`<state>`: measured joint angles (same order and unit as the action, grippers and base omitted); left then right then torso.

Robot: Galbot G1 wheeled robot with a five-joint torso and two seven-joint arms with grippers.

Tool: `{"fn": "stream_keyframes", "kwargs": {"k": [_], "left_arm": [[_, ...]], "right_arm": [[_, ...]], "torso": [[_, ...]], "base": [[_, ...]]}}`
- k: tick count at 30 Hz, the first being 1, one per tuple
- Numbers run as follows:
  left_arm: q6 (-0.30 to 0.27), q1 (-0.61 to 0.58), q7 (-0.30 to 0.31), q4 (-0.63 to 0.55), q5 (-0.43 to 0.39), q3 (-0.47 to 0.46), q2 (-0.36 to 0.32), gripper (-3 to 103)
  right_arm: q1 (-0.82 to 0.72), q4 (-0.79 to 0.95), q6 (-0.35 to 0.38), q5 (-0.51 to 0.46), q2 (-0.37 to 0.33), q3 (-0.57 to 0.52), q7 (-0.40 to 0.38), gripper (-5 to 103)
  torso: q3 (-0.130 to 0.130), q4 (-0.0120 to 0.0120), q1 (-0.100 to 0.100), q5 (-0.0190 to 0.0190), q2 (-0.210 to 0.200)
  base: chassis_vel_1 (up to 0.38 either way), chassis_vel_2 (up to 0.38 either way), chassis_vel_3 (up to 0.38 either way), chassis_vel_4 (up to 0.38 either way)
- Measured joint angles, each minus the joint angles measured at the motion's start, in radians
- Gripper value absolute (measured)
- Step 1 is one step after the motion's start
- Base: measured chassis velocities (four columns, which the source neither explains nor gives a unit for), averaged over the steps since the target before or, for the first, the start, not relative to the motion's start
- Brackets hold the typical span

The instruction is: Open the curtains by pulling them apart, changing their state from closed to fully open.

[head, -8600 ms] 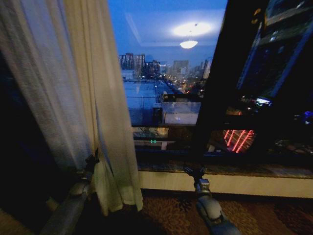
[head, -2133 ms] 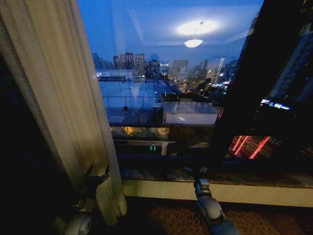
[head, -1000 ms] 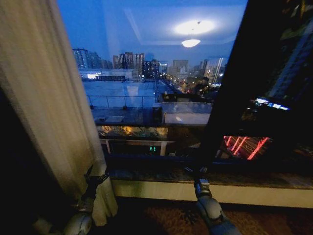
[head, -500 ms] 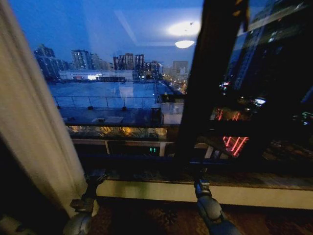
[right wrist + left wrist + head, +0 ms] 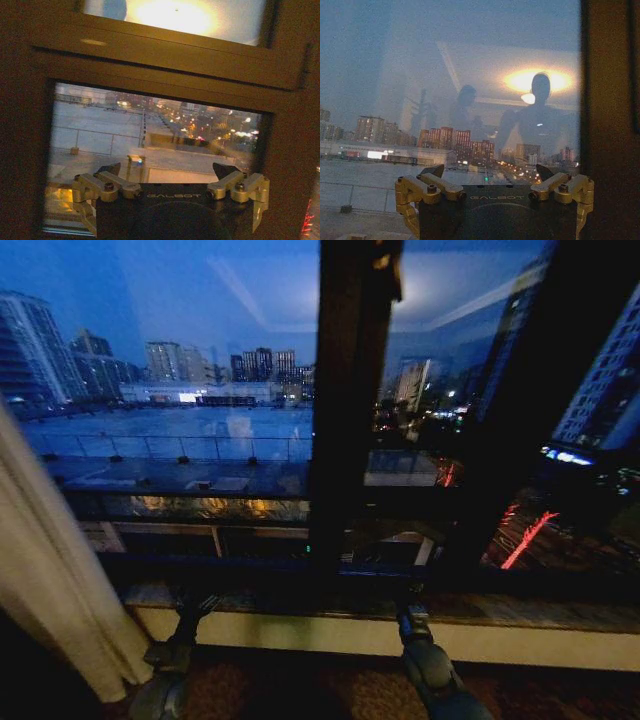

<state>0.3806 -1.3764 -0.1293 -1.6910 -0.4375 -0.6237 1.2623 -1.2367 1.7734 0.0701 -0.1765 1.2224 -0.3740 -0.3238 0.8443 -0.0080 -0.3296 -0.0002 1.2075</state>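
A night skyline fills the window [image 5: 200,440], with the curtain [image 5: 50,580] bunched at the head view's far left edge, clear of most of the glass. On this side the opening looks largely done; whether a second panel hangs to the right cannot be told. The left pincer [image 5: 192,608] sits low before the sill [image 5: 300,630], just beside the curtain's hem, spread open and holding nothing. The right pincer [image 5: 408,612] is poised by the sill, also open and empty. The left wrist view adds reflections on the glass; the right wrist view shows the dark window frame [image 5: 150,55] close up.
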Motion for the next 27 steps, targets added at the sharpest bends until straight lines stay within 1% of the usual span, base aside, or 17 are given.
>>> {"fn": "stream_keyframes", "kwargs": {"k": [20,22,25,27], "left_arm": [[0.0,0.0,0.0,0.0,0.0,0.0,0.0,100],[0.0,0.0,0.0,0.0,0.0,0.0,0.0,100],[0.0,0.0,0.0,0.0,0.0,0.0,0.0,100],[0.0,0.0,0.0,0.0,0.0,0.0,0.0,100]], "right_arm": [[0.0,0.0,0.0,0.0,0.0,0.0,0.0,100],[0.0,0.0,0.0,0.0,0.0,0.0,0.0,100],[0.0,0.0,0.0,0.0,0.0,0.0,0.0,100],[0.0,0.0,0.0,0.0,0.0,0.0,0.0,100]], "torso": [[0.0,-0.0001,0.0,0.0002,0.0],[0.0,-0.0001,0.0,-0.0001,0.0],[0.0,-0.0002,0.0,0.0005,0.0],[0.0,-0.0004,0.0,0.0009,0.0]], "base": [[-0.315,-0.386,0.319,0.388],[-0.281,-0.323,0.296,0.321],[-0.193,-0.216,0.189,0.213],[-0.087,-0.13,0.117,0.065]]}}
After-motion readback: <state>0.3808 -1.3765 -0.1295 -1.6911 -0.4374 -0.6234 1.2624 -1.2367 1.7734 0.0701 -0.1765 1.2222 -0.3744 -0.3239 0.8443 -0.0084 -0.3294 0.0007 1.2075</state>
